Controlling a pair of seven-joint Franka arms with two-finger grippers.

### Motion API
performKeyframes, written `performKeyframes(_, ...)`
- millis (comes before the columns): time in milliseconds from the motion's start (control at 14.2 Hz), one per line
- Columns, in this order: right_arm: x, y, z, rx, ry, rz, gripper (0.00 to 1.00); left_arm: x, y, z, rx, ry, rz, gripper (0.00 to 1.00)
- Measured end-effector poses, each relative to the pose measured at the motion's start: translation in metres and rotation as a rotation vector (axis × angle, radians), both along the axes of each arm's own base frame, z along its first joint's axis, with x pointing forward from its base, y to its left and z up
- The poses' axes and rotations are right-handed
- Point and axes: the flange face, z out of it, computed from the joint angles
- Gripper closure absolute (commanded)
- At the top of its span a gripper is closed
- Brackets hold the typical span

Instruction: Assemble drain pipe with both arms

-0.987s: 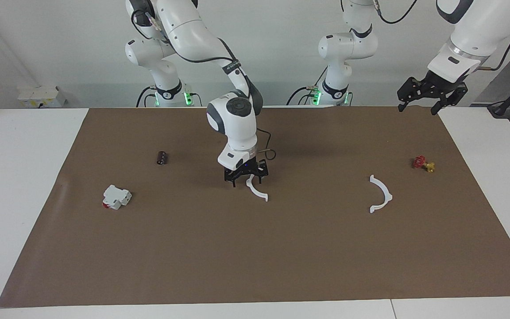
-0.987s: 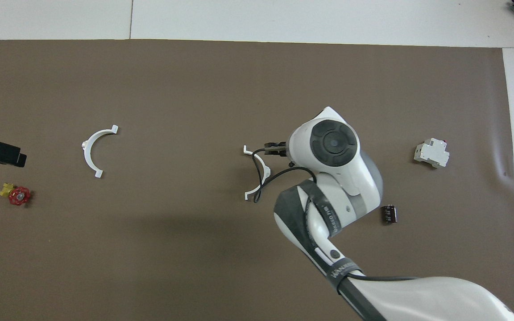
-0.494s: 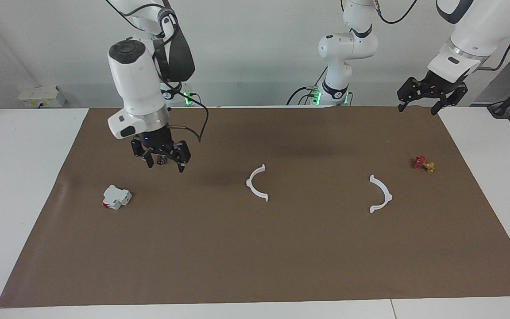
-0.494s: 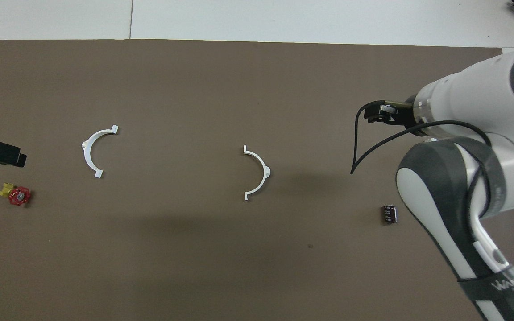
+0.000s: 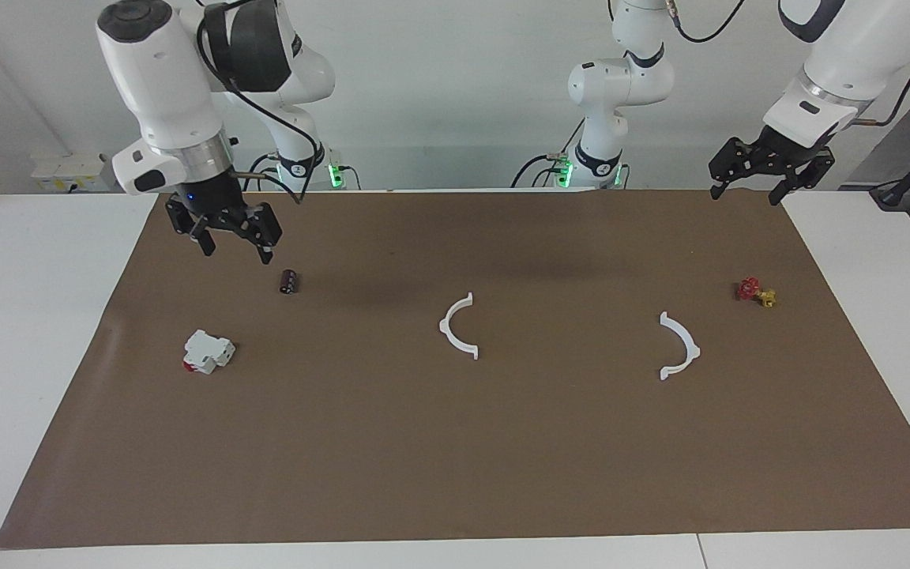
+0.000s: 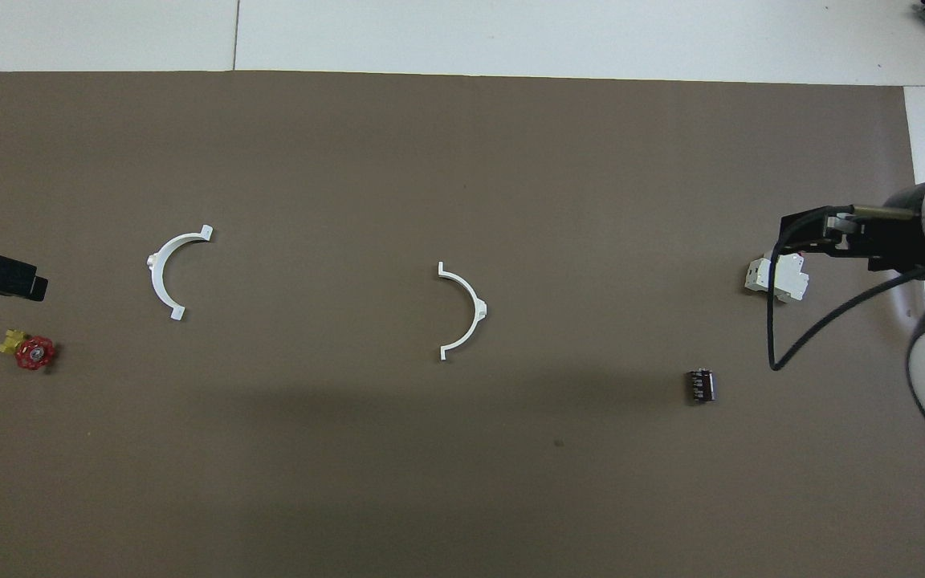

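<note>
The drain pipe lies as two separate white half-rings on the brown mat [image 5: 455, 458]. One half-ring [image 5: 444, 330] is at the middle of the mat, also in the overhead view [image 6: 478, 309]. The other half-ring [image 5: 692, 344] lies toward the left arm's end, also overhead [image 6: 156, 273]. My right gripper [image 5: 237, 254] is open and empty, raised over the mat near the black cylinder; it also shows overhead [image 6: 800, 233]. My left gripper [image 5: 744, 197] is open and empty and waits raised over the mat's side edge at its own end, also overhead [image 6: 29, 282].
A small black cylinder [image 5: 289, 281] and a blocky white part with a red end [image 5: 207, 352] lie toward the right arm's end. A red and yellow valve [image 5: 755, 292] lies toward the left arm's end, nearer to the robots than the half-ring there.
My right gripper has let go of the middle half-ring, risen and swung toward the right arm's end of the table. The half-ring stays on the mat. The left arm has not moved.
</note>
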Motion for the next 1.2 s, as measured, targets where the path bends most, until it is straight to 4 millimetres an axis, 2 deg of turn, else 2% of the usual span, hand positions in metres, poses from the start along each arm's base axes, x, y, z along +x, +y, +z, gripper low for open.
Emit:
performKeyframes(141, -0.012, -0.005, 0.021, -0.004, 0.017, 0.046, 0.00, 0.000, 0.000, 0.000, 0.000, 0.000, 0.000, 0.00)
performKeyframes(212, -0.014, -0.006, 0.025, -0.005, 0.022, 0.059, 0.00, 0.000, 0.000, 0.000, 0.000, 0.000, 0.000, 0.00)
performKeyframes(635, -0.016, -0.004, 0.016, -0.006, 0.053, 0.072, 0.00, 0.000, 0.000, 0.000, 0.000, 0.000, 0.000, 0.00)
performKeyframes(1199, -0.016, -0.004, 0.015, -0.006, 0.056, 0.072, 0.00, -0.001, 0.000, -0.001, 0.000, 0.009, 0.000, 0.00)
